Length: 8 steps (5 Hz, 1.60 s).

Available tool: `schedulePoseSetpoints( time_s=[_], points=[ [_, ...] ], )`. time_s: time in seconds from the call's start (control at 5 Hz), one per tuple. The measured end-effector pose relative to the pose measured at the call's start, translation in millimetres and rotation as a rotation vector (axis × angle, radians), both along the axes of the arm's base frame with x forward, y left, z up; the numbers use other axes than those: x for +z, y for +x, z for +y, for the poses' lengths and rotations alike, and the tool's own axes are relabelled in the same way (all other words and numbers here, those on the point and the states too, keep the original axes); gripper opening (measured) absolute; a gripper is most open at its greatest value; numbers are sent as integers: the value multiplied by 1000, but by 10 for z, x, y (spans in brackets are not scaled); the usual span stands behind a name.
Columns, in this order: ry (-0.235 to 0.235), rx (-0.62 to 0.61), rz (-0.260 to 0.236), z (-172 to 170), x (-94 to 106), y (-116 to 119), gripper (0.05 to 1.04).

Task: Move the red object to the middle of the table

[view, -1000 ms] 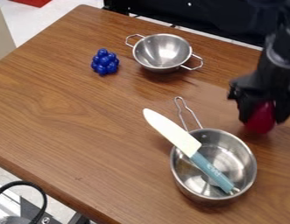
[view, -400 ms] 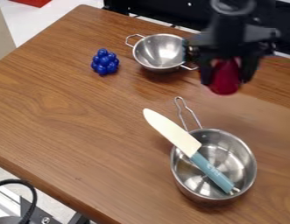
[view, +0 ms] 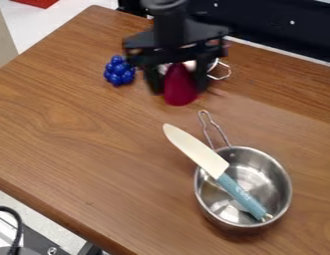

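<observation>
While the tool [view: 180,90] grips the red object [view: 180,87], fingers apart by its width, both sit beyond the pan [view: 273,172], camera-left; object axis near upright. Judged: desk [view: 94,129] middle, left of pan, lies camera-ward of tool.

bright overhead light, soft glare on wood, arm blurred by motion

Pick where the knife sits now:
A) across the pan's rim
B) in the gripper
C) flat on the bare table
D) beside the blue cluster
A: the knife lies over the rim of the pan, its blade reaching out past the edge and its handle over the bowl.
</observation>
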State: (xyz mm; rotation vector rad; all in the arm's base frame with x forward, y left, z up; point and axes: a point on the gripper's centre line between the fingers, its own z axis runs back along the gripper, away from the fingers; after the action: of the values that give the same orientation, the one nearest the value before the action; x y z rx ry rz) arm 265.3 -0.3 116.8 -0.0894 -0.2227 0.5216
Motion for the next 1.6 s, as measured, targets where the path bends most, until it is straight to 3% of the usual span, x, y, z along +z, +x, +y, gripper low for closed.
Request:
schedulePoseSetpoints(
  time_s=[0.4, 0.6, 0.8, 1.0, 1.2, 1.4, 1.6],
  points=[
    [50, -28, 18, 718, -285, -350, 719],
    [85, -60, -4, 864, -442, -441, 719],
    [123, -72, 21, 957, -568, -431, 719],
    [141, -96, 115, 1019, -712, -491, 719],
    [154, -107, 108, 1027, -710, -472, 785],
    [139, -95, 131, 1012, -713, -503, 941],
    [134, -109, 125, 1000, -707, -496, 994]
  ],
)
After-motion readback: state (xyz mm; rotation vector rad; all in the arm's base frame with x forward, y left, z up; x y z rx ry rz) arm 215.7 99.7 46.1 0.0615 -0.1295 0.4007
